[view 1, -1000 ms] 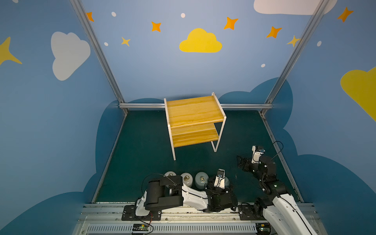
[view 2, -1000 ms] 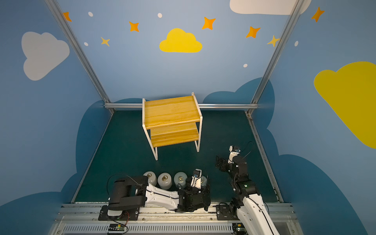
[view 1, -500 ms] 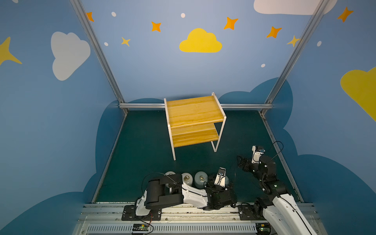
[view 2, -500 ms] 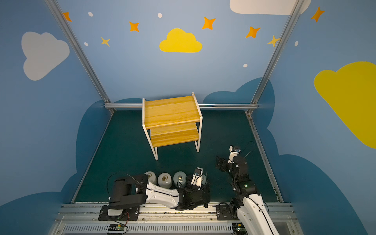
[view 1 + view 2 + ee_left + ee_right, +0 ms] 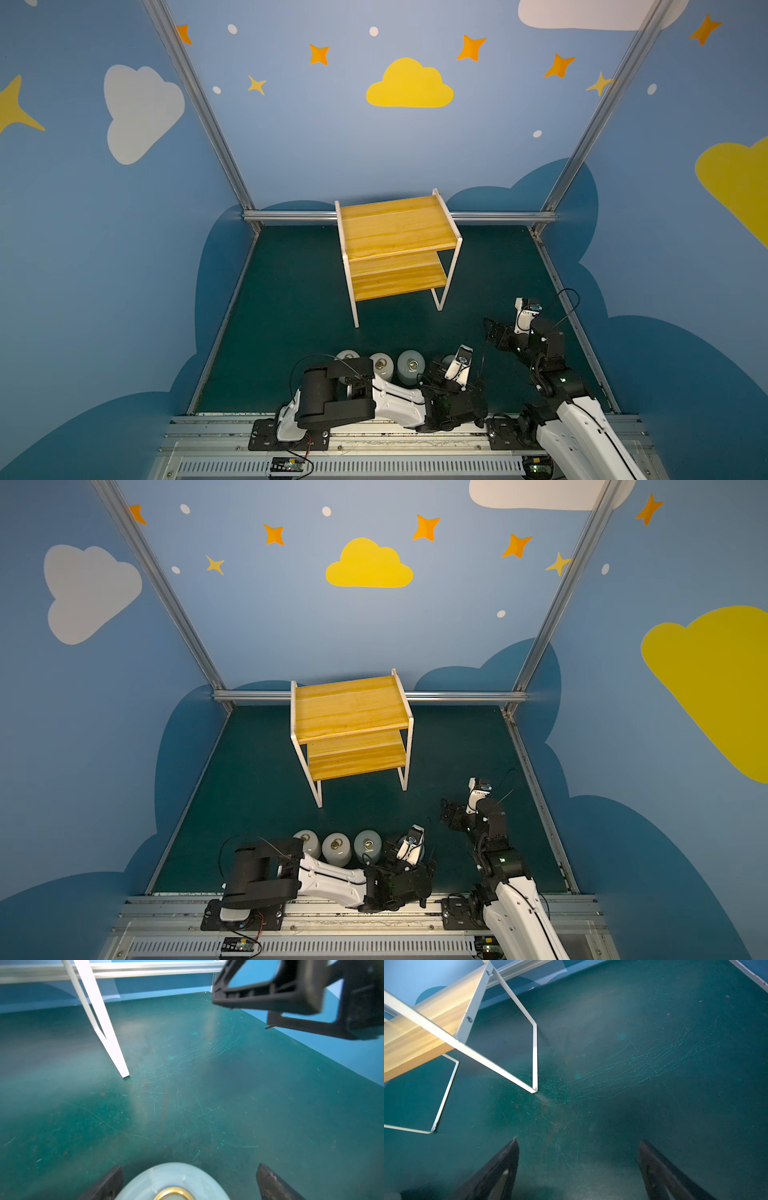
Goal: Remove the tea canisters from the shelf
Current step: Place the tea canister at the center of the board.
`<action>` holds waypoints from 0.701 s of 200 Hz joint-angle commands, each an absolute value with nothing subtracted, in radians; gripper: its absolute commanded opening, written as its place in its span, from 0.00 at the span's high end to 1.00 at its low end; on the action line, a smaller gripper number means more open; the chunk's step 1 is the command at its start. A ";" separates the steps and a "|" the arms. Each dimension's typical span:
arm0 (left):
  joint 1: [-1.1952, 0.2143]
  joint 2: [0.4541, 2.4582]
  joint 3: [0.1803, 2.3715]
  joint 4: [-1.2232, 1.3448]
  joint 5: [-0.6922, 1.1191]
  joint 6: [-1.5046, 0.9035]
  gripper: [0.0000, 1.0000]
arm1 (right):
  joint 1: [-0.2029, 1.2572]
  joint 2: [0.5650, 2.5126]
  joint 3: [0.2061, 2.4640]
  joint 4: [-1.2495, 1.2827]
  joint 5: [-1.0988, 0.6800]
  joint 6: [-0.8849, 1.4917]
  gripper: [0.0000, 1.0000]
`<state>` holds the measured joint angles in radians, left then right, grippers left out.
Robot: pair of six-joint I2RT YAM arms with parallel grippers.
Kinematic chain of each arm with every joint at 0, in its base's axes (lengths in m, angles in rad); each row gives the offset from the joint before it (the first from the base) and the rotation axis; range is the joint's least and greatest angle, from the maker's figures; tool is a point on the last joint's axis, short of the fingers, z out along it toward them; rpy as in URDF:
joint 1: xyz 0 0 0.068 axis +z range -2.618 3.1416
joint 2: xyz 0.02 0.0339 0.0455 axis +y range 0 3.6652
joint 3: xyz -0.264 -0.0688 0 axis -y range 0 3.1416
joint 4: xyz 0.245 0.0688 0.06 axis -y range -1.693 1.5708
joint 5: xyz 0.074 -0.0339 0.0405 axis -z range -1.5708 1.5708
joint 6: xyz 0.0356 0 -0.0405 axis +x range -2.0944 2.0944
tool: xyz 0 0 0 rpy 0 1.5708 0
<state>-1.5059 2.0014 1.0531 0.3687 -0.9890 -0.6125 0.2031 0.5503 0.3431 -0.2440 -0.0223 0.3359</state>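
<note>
Last drop-off I think: shelf (image 5: 395,232) bare, four tea canisters (image 5: 409,368) lined on the mat (image 5: 291,311), left gripper (image 5: 190,1167) spread wide around the end canister (image 5: 172,1180), right gripper (image 5: 578,1140) open and empty, so just lift clear gently.

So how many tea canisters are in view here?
4, in a row on the mat: end white canister, next white canister, grey-blue canister, and a fourth canister between the open left hand's fingers, mostly hidden in top views. The shelf holds none.

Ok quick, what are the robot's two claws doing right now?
Left gripper: open, jaws on either side of a grey-blue canister, not gripping it.
Right gripper: open, holding nothing.
</note>
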 commanded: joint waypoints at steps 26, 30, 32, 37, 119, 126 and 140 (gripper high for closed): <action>-1.536 1.936 1.078 0.429 -1.016 -0.496 0.00 | 0.196 0.534 0.346 -0.259 -0.035 0.346 0.08; -1.537 1.931 1.078 0.431 -1.018 -0.486 0.00 | 0.196 0.533 0.345 -0.261 -0.035 0.348 0.08; -1.537 1.929 1.077 0.435 -1.017 -0.481 0.00 | 0.196 0.532 0.346 -0.261 -0.035 0.349 0.08; -1.539 1.925 1.077 0.439 -1.017 -0.473 0.00 | 0.195 0.532 0.345 -0.262 -0.036 0.350 0.08; -1.538 1.919 1.041 0.444 -1.047 -0.535 0.00 | 0.195 0.547 0.349 -0.261 -0.044 0.356 0.08; -1.537 1.918 1.041 0.443 -1.048 -0.535 0.00 | 0.195 0.546 0.350 -0.261 -0.045 0.357 0.08; -1.537 1.916 1.043 0.444 -1.049 -0.521 0.00 | 0.195 0.543 0.352 -0.265 -0.046 0.360 0.08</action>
